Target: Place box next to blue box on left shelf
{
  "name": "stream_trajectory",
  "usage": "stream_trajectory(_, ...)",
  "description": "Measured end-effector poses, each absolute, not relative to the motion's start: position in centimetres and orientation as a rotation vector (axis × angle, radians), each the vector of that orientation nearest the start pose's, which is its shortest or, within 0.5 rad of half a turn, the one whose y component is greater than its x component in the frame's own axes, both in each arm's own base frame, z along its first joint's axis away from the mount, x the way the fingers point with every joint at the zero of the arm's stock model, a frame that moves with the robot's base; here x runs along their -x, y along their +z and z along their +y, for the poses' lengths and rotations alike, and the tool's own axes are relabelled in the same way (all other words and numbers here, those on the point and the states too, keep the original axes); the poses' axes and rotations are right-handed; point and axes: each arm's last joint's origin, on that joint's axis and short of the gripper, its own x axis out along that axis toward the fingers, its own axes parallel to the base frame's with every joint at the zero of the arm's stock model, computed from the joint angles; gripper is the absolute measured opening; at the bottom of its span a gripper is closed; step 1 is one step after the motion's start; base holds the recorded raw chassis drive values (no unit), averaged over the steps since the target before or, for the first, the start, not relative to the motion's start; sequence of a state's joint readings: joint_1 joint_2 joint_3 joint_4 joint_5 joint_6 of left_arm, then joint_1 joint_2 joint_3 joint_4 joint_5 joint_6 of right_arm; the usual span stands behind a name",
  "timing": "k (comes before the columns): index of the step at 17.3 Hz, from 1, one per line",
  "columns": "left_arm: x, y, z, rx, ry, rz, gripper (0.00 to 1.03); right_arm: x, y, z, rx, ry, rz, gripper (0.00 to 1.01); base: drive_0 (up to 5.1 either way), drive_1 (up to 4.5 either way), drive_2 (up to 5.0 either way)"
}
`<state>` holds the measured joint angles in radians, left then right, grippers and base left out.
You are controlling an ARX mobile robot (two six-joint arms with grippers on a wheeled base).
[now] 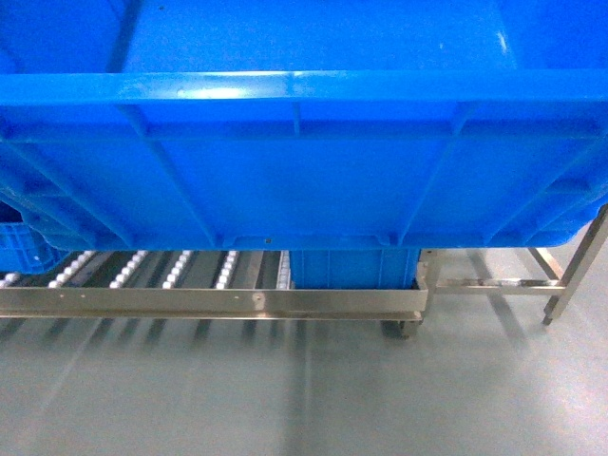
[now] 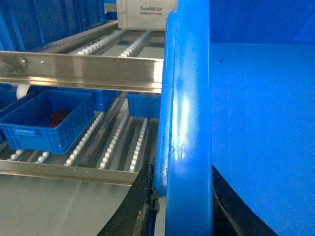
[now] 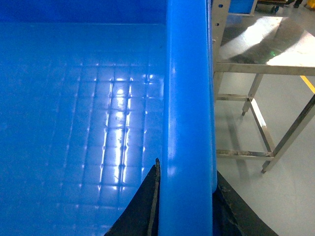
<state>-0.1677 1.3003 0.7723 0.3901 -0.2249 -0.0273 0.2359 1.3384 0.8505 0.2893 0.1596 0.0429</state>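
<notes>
The box [image 1: 304, 142] is a large bright-blue ribbed crate held in the air, filling the upper head view. My left gripper [image 2: 184, 172] is shut on its left rim [image 2: 189, 108], one black finger [image 2: 138, 201] outside the wall and one inside. My right gripper [image 3: 187, 172] is shut on the right rim [image 3: 189, 88] the same way. Below and beyond the crate lies the left shelf [image 1: 209, 302], steel rails with white rollers [image 2: 110, 147]. The small blue box [image 2: 49, 123] sits on those rollers at the left [image 1: 19, 249]. Neither gripper shows in the head view.
An upper shelf level with a steel rail [image 2: 78, 71] carries a white carton [image 2: 142, 14]. Another blue bin [image 2: 142, 104] sits further back on the lower rollers. A bare steel frame [image 3: 256, 69] stands to the right [image 1: 570, 275] on the grey floor.
</notes>
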Motion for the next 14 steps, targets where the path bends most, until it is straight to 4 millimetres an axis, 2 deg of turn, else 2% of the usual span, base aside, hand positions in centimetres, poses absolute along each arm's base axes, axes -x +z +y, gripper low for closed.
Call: stream_trajectory(14, -28.34, 27.31, -4.14, 0.000, 0.059, 0.135, 0.18, -29.11, 27.90, 6.52, -0.003, 0.072, 0.201, 0.20, -5.0, 2.43, 2.4)
